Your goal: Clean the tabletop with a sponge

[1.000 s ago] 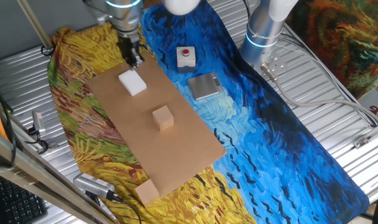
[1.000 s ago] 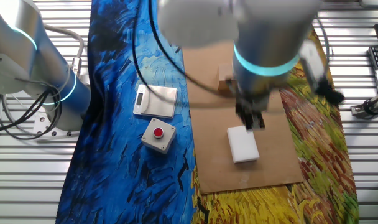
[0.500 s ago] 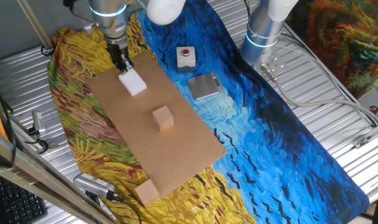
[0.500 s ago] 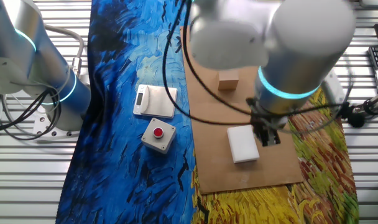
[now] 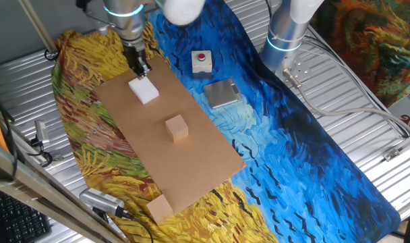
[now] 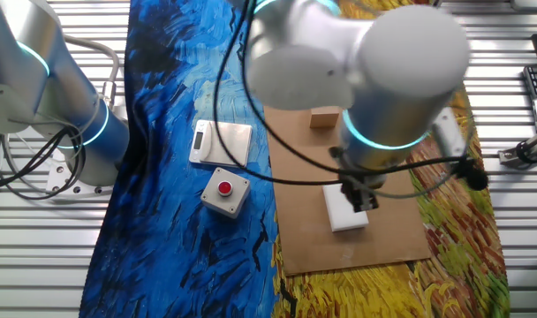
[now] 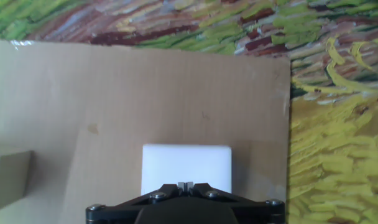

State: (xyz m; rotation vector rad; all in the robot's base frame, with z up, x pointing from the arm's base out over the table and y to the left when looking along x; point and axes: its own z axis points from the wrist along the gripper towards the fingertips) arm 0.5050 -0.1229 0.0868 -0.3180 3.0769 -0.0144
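The sponge (image 5: 145, 90) is a small white foam block lying flat near the far end of the tabletop (image 5: 195, 165), a long light-brown board. My gripper (image 5: 139, 66) points down at the sponge's far edge. In the hand view its fingertips (image 7: 186, 185) are pressed together with nothing between them, and the sponge (image 7: 186, 163) lies directly below on the tabletop (image 7: 145, 93). The other fixed view shows the gripper (image 6: 361, 200) over the sponge (image 6: 342, 215). Whether the tips touch the foam cannot be told.
A tan wooden cube (image 5: 177, 127) stands mid-board and a second tan block (image 5: 159, 208) lies at the near corner. A white box with a red button (image 5: 202, 61) and a metal plate (image 5: 222, 93) rest on the blue-and-yellow cloth (image 5: 313, 155). Another arm's base (image 5: 286, 34) stands behind.
The gripper moved down and a little sideways, over the sponge's edge. Its fingers stay shut. The sponge has hardly moved.
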